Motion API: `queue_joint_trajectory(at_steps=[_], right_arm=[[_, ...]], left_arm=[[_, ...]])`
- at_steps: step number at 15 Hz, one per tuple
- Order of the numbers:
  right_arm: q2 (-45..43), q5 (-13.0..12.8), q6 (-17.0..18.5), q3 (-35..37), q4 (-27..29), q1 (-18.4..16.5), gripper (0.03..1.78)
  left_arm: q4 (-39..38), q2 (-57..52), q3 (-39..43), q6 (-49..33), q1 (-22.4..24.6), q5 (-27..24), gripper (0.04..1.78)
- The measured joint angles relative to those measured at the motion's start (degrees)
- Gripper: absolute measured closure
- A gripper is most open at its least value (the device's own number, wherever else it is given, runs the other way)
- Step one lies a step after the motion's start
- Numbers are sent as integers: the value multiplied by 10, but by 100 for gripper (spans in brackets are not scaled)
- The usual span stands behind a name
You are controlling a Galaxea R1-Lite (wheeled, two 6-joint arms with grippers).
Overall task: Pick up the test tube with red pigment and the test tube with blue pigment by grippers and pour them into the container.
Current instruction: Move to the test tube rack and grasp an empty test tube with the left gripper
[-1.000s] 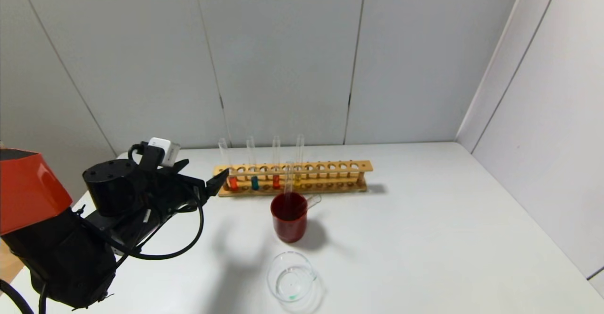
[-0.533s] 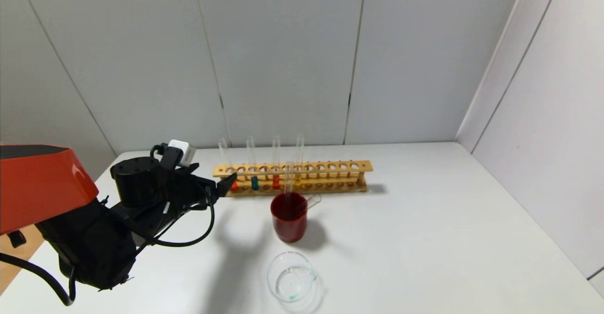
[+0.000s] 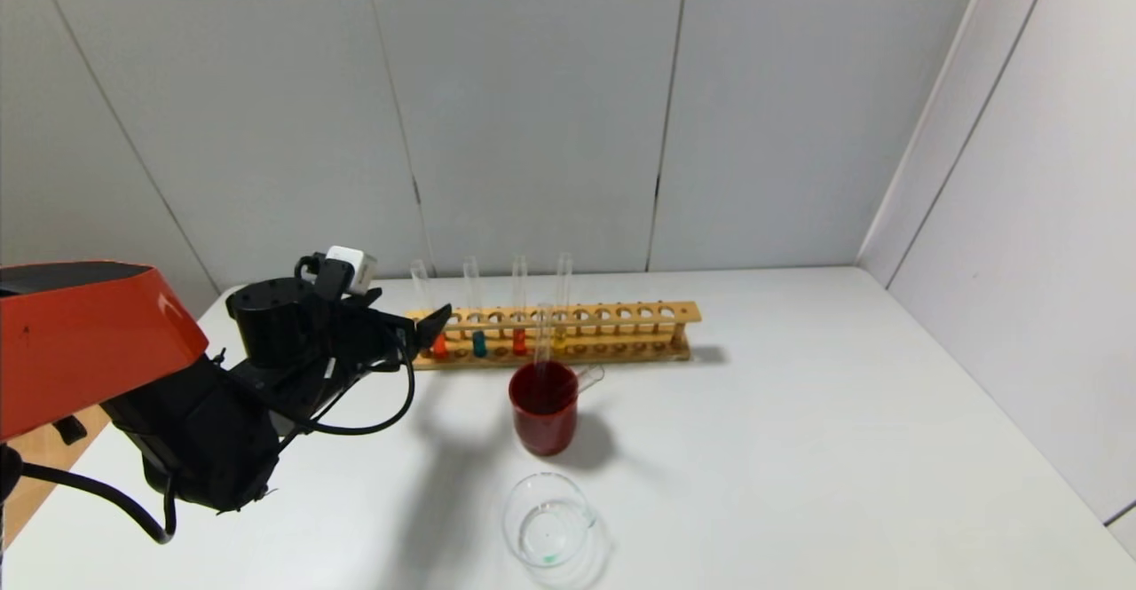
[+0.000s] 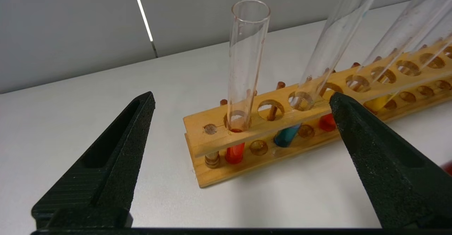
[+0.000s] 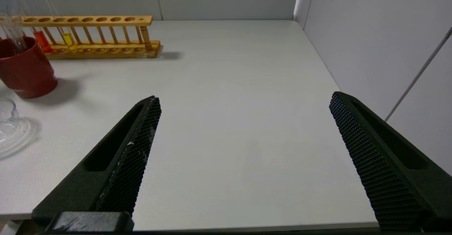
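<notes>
Closest to the robot sits the little glass cup [image 3: 547,519], clear and empty, on the white table [image 3: 799,448]. Just behind it stands a dark red cup [image 3: 543,411] with an empty glass tube leaning inside.

The left gripper [image 4: 243,104] is over on the left, near the end of the wooden rack [image 3: 550,333]. Its two black fingers [image 4: 116,150] are spread wide apart and hold nothing. The red tube [image 4: 243,72] stands in the gap between them, a bit farther off. It is in the first hole at the rack's left end, with a small bit of orange-red liquid at the bottom. The blue tube [image 4: 328,51] stands next to it, two holes along. After that come another red one and a yellow one.

The right gripper [image 5: 243,100] waits raised at the right side of the table, fingers wide open too, holding nothing.

The tubes look thin, light and smooth. They are glass, so they could slip or break. I think the best place to hold the red tube is the bare part above the rack. Squeeze softly, then lift straight up so it does not catch on the hole.
</notes>
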Motion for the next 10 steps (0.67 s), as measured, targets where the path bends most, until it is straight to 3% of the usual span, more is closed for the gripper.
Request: queue_joint_trajectory(at_steps=[10], right_arm=[[0, 0, 0, 0, 0, 0, 7]], left_arm=[[14, 40, -48, -1, -1, 1, 8]])
